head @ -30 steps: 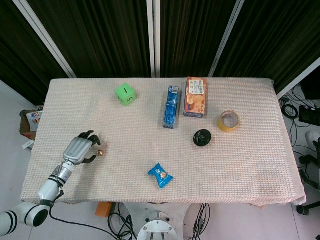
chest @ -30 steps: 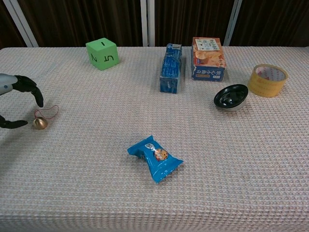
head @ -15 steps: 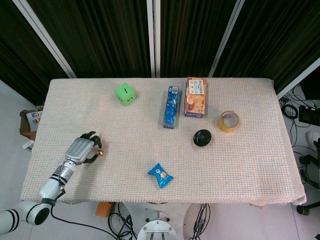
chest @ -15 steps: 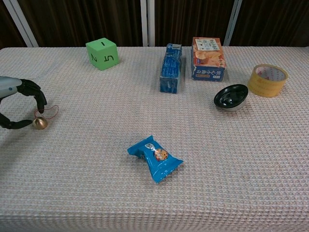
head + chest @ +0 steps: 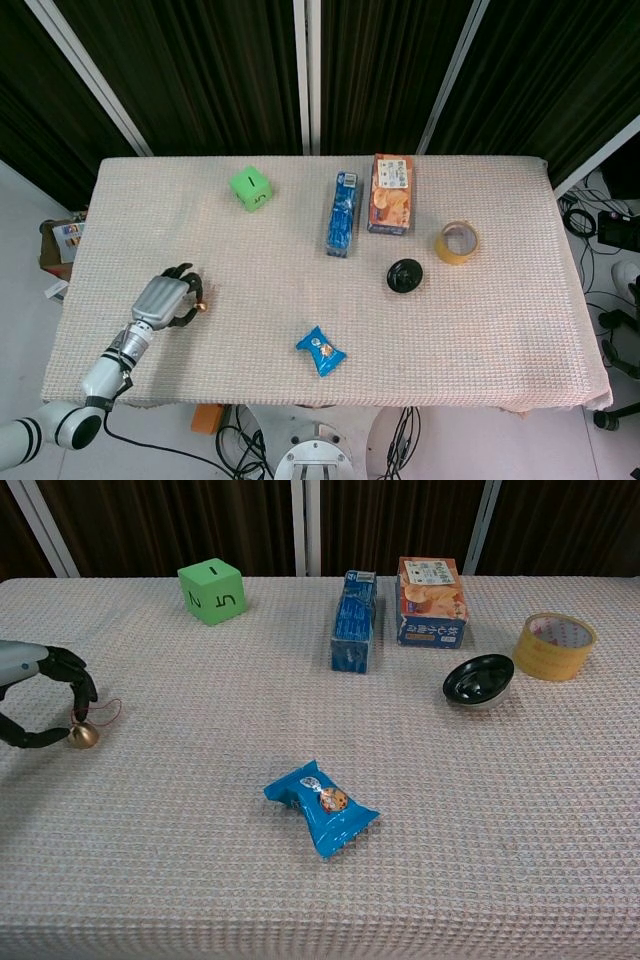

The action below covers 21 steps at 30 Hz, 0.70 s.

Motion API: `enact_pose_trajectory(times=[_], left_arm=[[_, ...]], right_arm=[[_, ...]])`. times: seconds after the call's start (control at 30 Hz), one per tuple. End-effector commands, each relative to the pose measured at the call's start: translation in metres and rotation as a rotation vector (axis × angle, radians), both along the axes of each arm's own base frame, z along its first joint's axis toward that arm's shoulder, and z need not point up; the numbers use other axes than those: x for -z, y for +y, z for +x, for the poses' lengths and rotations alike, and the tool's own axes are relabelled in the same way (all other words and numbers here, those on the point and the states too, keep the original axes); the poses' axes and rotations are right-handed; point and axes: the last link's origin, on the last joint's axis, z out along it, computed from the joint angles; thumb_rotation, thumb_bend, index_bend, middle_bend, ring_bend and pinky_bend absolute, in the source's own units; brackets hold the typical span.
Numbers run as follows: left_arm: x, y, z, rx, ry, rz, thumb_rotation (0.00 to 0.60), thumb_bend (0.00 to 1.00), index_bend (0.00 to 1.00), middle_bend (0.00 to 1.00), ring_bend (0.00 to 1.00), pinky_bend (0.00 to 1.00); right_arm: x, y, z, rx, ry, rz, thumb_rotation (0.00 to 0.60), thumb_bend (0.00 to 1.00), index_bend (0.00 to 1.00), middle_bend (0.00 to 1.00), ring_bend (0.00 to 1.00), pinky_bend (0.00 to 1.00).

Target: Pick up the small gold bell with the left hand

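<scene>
The small gold bell (image 5: 84,737) stands on the woven tablecloth at the left edge, with a thin red cord (image 5: 108,712) looping off to its right. My left hand (image 5: 45,665) curls over it from the left: a black fingertip presses on the bell's top and the thumb touches its left side, so the bell is pinched while still resting on the cloth. In the head view the bell (image 5: 200,306) peeks out just right of the left hand (image 5: 165,300). My right hand is in neither view.
A green die (image 5: 212,590) sits at the back left. A blue carton (image 5: 354,620) and an orange cracker box (image 5: 430,602) lie at the back centre. A black bowl (image 5: 479,679) and a tape roll (image 5: 553,646) are further right, and a blue snack packet (image 5: 321,806) is at the front centre.
The left hand's fingers have curled in from a wide spread and come down onto the bell. The bell itself has barely shifted on the cloth.
</scene>
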Motion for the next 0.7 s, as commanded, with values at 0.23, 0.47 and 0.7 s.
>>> enact_pose_trajectory(times=[0.23,0.47,0.7], left_arm=[[-0.0005,0.0003,0.0002,-0.002,-0.002,0.008,0.6,0.39,0.5,0.29,0.1,0.2],[0.0014,0.0001,0.0002,-0.002,-0.003,0.004,0.6,0.39,0.53,0.29,0.1,0.2],[0.0014,0.001,0.001,0.0,-0.008,0.007,0.6,0.39,0.54,0.29,0.1,0.2]], right_arm=[[0.0011,-0.0007,-0.0004,0.001,0.0,0.004,0.6,0.18,0.0,0.0,0.0,0.0],[0.0011,-0.0005,-0.0017,0.006,-0.001,0.002,0.6,0.18,0.0,0.0,0.0,0.0],[0.0014,-0.0006,-0.0024,0.011,-0.001,0.005,0.6,0.18,0.0,0.0,0.0,0.0]])
